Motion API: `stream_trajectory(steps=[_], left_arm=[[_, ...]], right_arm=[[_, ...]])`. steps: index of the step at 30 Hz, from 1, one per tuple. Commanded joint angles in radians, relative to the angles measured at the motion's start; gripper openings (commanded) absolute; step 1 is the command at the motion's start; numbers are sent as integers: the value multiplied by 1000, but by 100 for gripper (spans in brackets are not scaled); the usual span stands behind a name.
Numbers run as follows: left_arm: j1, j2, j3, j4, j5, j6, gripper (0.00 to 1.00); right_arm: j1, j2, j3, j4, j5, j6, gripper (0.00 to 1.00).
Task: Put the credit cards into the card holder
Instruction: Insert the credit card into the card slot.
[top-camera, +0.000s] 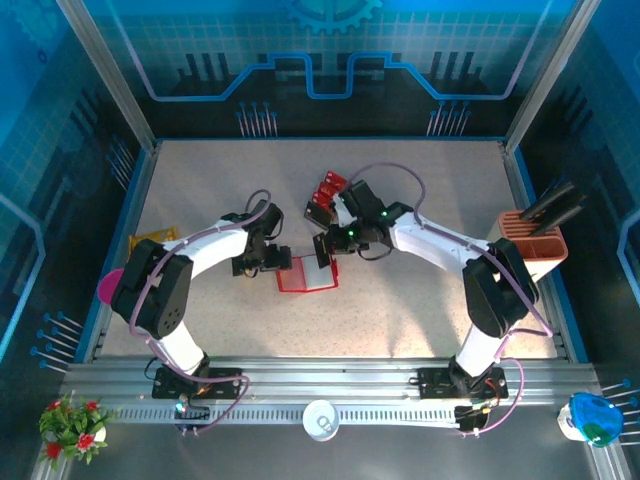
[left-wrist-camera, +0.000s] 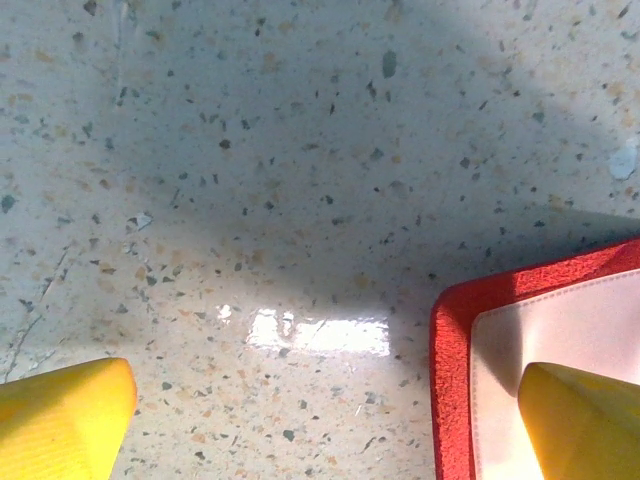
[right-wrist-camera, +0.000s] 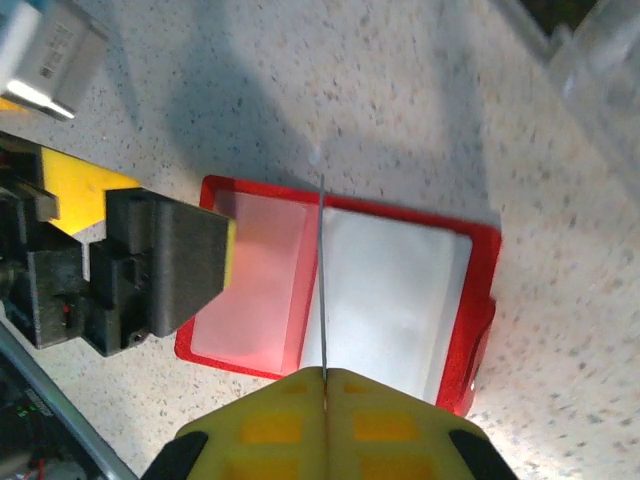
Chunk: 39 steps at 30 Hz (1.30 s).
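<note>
Card holder: it is lying open and flat on the table (top-camera: 430, 320) at mid-scene, between the two grippers; the card holder (top-camera: 308, 275) is running its long axis left to right.
Right gripper: the right gripper (right-wrist-camera: 325, 385) is pinching its fingers together on one credit card (right-wrist-camera: 323, 270), which is showing edge-on as a thin line crossing the holder's middle, where the two clear pockets meet.
Left gripper: the left gripper (left-wrist-camera: 320, 425) is holding its fingers wide apart at the holder's left end, one fingertip (left-wrist-camera: 585, 420) sitting over the pale pocket, the other over bare table (whether it is pressing down I cannot tell).
Key relation: the held card is hanging directly over the holder, so the right arm is the nearer one for the insertion.
Loose credit cards: the remaining credit cards (top-camera: 325, 193) are lying in a small pile just beyond the right gripper, on the far side.
Room: bare table is lying open near and right of the holder; the middle is looking crowded, the two grippers working close together.
</note>
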<state>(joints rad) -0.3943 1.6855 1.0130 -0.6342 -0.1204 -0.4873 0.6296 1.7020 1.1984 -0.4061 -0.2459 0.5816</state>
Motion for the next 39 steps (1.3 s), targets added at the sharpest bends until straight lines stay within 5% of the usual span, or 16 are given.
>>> stream_trajectory(steps=[1,19,39], left_arm=[[-8,-9,21,-47,-55,11,99],[-41,-207,-27,3,112,-59,99],[-64,-94,-109,-47,-34,-51,99]], right_arm=[[-13,-72,-101,220,-66,157,0],[-1,-55,-215,405,-10,229,0],[7,52,-250,582,-64,269,0]])
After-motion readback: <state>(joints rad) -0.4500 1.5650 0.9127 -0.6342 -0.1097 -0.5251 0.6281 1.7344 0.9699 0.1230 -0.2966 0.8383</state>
